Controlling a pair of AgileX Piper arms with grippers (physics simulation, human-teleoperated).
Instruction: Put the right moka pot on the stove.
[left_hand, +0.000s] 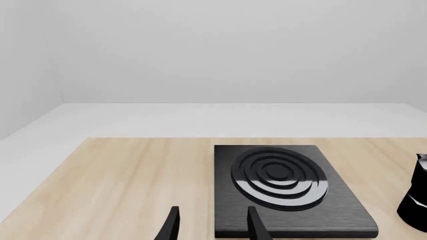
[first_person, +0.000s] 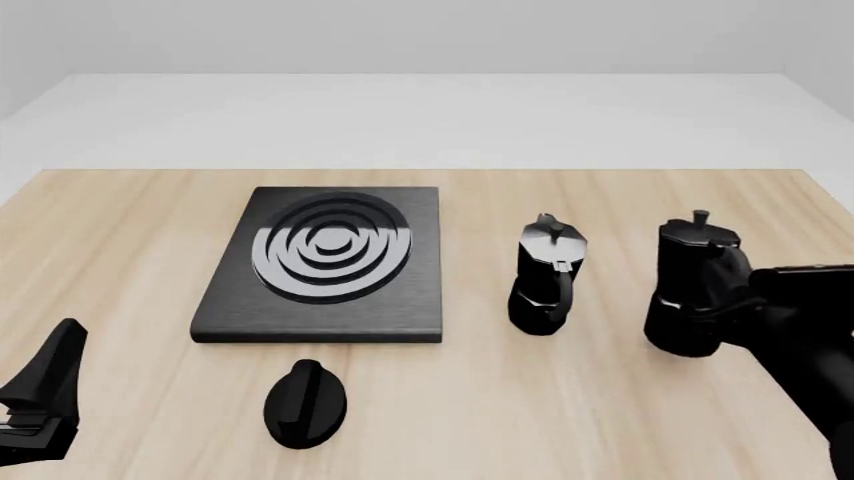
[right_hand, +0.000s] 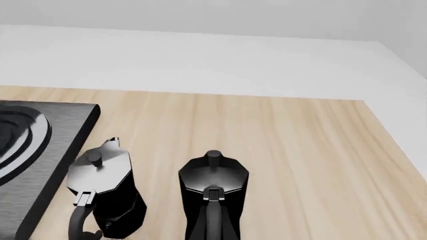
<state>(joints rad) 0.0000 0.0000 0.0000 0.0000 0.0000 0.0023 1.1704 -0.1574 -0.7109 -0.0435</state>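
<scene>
The right moka pot (first_person: 691, 288) stands upright on the table at the right, black and faceted with a top knob; in the right wrist view the right moka pot (right_hand: 213, 192) fills the lower middle, its handle facing the camera. My right gripper (first_person: 758, 300) is at that handle; its fingers merge with the black pot, so their state is unclear. The stove (first_person: 320, 262) lies left of centre, a black slab with silver rings, and the stove (left_hand: 283, 187) also shows in the left wrist view. My left gripper (left_hand: 213, 222) is open, low at the front left, holding nothing.
A second, identical moka pot (first_person: 547, 278) stands between the stove and the right pot, seen too in the right wrist view as the second pot (right_hand: 103, 192). A small black oval knob (first_person: 306, 402) lies in front of the stove. The wooden table (first_person: 120, 230) ends at a grey floor behind.
</scene>
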